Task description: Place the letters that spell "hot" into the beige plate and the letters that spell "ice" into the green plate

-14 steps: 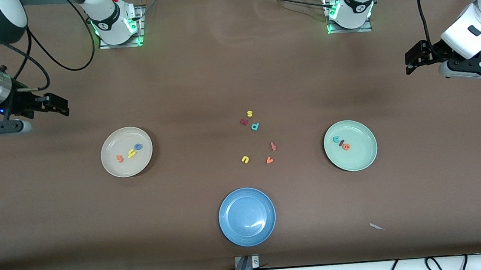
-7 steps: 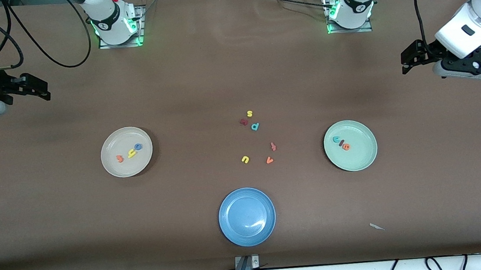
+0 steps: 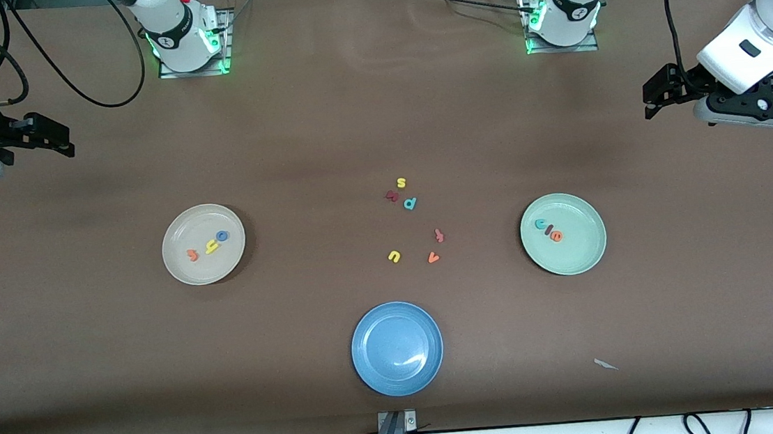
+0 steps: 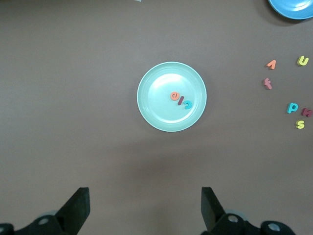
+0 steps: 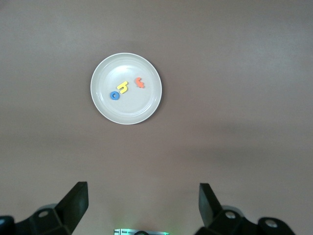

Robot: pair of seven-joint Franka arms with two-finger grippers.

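The beige plate [image 3: 184, 268] [image 5: 132, 110] holds the yellow "h" [image 3: 211, 246], the blue "o" [image 3: 222, 236] and the orange "t" [image 3: 192, 255]. In the green plate [image 3: 580, 256] [image 4: 161, 110] lie the teal "c" [image 3: 540, 224], the dark red "l" [image 3: 548, 229] and the orange "e" [image 3: 557, 235]. My right gripper [image 3: 54, 137] [image 5: 142, 187] hangs open and empty high over the table's edge at the right arm's end. My left gripper [image 3: 653, 94] [image 4: 145, 192] hangs open and empty high over the left arm's end.
A blue plate [image 3: 379, 375] sits near the front edge, midway between the other plates. Loose letters lie in the middle of the table: yellow "s" [image 3: 401, 183], teal "p" [image 3: 410, 204], yellow "u" [image 3: 394, 256], orange "v" [image 3: 433, 257] and two reddish ones.
The right gripper has risen and drawn back toward its end of the table. The left gripper has barely moved. The letters and plates have not moved.
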